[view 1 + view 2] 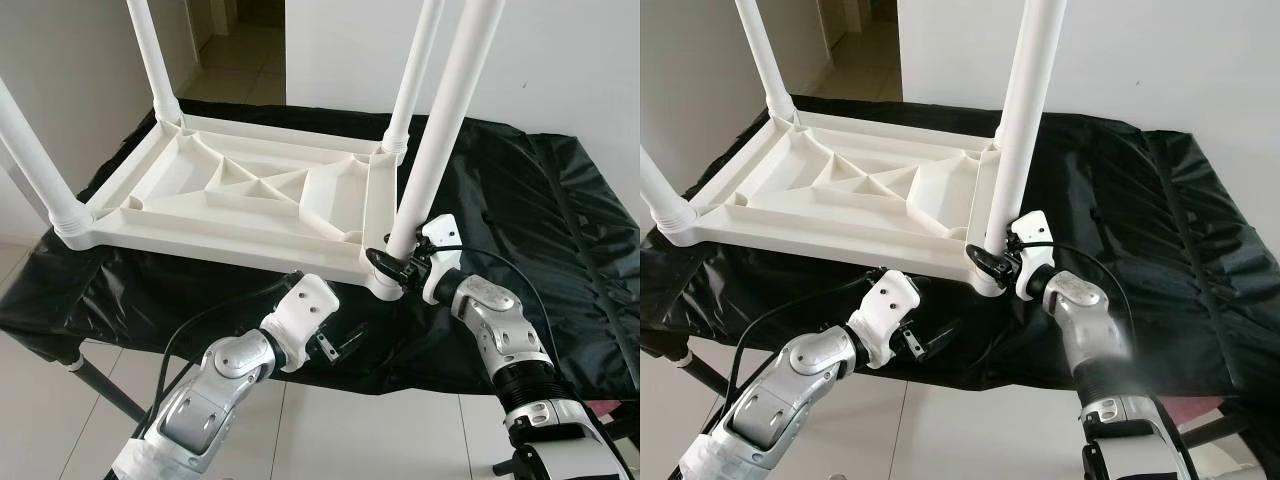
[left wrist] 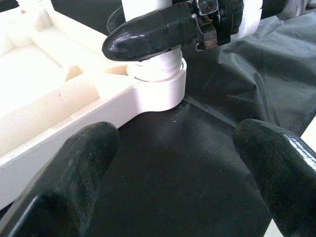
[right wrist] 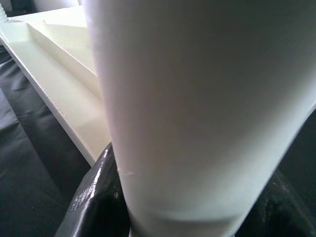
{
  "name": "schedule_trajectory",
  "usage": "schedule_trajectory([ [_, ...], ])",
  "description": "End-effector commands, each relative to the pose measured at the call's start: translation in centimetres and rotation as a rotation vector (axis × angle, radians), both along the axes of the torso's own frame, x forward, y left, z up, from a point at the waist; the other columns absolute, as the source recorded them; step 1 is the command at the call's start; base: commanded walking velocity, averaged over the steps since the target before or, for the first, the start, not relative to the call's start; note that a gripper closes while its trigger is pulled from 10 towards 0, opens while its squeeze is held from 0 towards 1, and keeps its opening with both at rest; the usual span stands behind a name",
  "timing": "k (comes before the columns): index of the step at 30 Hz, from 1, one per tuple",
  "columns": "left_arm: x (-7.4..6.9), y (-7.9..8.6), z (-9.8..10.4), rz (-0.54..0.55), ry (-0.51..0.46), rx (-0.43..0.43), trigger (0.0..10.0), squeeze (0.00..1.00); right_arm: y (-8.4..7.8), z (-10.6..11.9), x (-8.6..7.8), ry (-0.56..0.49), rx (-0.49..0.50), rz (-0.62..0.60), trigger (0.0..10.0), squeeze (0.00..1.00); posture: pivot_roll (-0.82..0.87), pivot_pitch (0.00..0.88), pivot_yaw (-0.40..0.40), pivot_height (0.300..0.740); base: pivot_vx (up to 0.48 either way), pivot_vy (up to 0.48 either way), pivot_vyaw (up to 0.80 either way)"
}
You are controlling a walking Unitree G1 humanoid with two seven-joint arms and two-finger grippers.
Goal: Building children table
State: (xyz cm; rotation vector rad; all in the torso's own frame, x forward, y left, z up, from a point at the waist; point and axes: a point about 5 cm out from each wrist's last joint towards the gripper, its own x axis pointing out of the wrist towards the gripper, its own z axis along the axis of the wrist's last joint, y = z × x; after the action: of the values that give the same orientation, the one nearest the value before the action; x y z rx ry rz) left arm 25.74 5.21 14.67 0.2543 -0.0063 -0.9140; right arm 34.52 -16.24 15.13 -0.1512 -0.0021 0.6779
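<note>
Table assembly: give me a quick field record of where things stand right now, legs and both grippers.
tabletop: white, upside down on black cloth
legs: four upright in the corner sockets
near-right leg: seated in its socket, held low down
right gripper: shut on near-right leg just above the socket
left gripper: open, holding nothing, below the tabletop's near edge, aimed at the socket

Right gripper [image 1: 392, 262] clamped; left gripper [image 1: 340, 345] agape
</note>
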Motion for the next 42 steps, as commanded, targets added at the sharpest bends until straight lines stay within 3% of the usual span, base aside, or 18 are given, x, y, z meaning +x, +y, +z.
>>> schedule_trajectory([
  [1, 0.0, 0.1, -0.2, -0.019, 0.014, 0.005, 10.0, 0.0, 0.1, -1.2, -0.3, 0.051, -0.018, 0.0, 4.2, 0.0, 0.01, 0.078, -0.004, 0.74, 0.0, 0.0, 0.0],
  [2, -0.1, 0.0, -0.2, -0.021, 0.013, 0.005, 10.0, 0.0, 0.0, -1.2, -0.3, 0.052, -0.018, -0.017, 10.0, 0.0, 0.01, 0.083, -0.005, 0.74, 0.0, 0.0, 0.0],
  [10, -0.1, 0.2, -0.3, -0.014, 0.017, 0.006, 10.0, 0.0, -0.4, -0.8, 0.1, 0.037, -0.02, -0.224, 10.0, 0.0, 0.0, 0.097, -0.013, 0.74, 0.0, 0.0, 0.0],
  [13, -0.3, 0.2, -0.5, -0.003, 0.022, 0.001, 10.0, 0.0, -0.2, -1.0, 0.1, 0.044, 0.045, -0.371, 10.0, 0.0, 0.0, 0.098, -0.013, 0.74, 0.0, 0.0, 0.0],
  [16, -0.3, 0.2, -0.6, 0.001, 0.022, 0.002, 10.0, 0.0, -0.2, -1.0, 0.0, 0.04, 0.064, -0.425, 10.0, 0.0, 0.0, 0.098, -0.014, 0.74, 0.0, 0.0, 0.0],
  [20, 0.2, 0.6, -0.5, 0.043, -0.002, 0.006, 10.0, 0.0, 0.1, -1.0, -0.5, 0.041, 0.136, -0.627, 10.0, 0.0, 0.0, 0.097, -0.019, 0.74, 0.0, 0.0, 0.0],
  [21, 0.2, 0.6, -0.5, 0.043, -0.002, 0.006, 10.0, 0.0, 0.1, -1.0, -0.5, 0.041, 0.136, -0.627, 10.0, 0.0, 0.0, 0.097, -0.019, 0.74, 0.0, 0.0, 0.0],
  [23, 0.7, 1.1, -0.3, 0.083, -0.027, 0.013, 10.0, 0.0, 0.7, -1.0, -0.7, 0.036, 0.161, -0.705, 10.0, 0.0, 0.0, 0.097, -0.02, 0.74, 0.0, 0.0, 0.0],
  [26, 3.0, 3.1, -0.2, 0.279, -0.089, 0.072, 10.0, 0.0, 1.6, -1.1, -1.3, 0.042, 0.233, -0.861, 10.0, 0.0, 0.01, 0.093, -0.027, 0.74, 0.0, 0.0, 0.0],
  [30, 3.6, 3.9, -0.1, 0.334, -0.08, 0.061, 10.0, 0.0, 2.2, -0.8, -1.5, 0.024, 0.263, -0.913, 10.0, 0.0, 0.01, 0.089, -0.027, 0.74, 0.0, 0.0, 0.0],
  [31, 3.6, 3.9, 0.0, 0.327, -0.082, 0.059, 10.0, 0.0, 2.6, -0.5, -1.6, 0.001, 0.268, -0.892, 10.0, 0.5, 0.01, 0.086, -0.026, 0.74, 0.0, 0.0, 0.0],
  [33, 3.5, 3.8, 0.0, 0.323, -0.083, 0.059, 10.0, 0.0, 2.9, -0.2, -1.7, -0.015, 0.272, -0.876, 10.0, 0.5, 0.01, 0.086, -0.026, 0.74, 0.0, 0.0, 0.0],
  [34, 3.5, 3.7, 0.0, 0.312, -0.09, 0.062, 10.0, 0.0, 3.1, 0.0, -1.8, -0.025, 0.288, -0.847, 10.0, 1.0, 0.01, 0.083, -0.025, 0.74, 0.0, 0.0, 0.0],
  [42, 3.8, 3.8, 0.2, 0.304, -0.101, 0.048, 10.0, 0.0, 2.8, 0.4, -2.7, -0.074, 0.301, -0.836, 10.0, 1.0, 0.0, 0.076, -0.025, 0.74, 0.0, 0.0, 0.0],
])
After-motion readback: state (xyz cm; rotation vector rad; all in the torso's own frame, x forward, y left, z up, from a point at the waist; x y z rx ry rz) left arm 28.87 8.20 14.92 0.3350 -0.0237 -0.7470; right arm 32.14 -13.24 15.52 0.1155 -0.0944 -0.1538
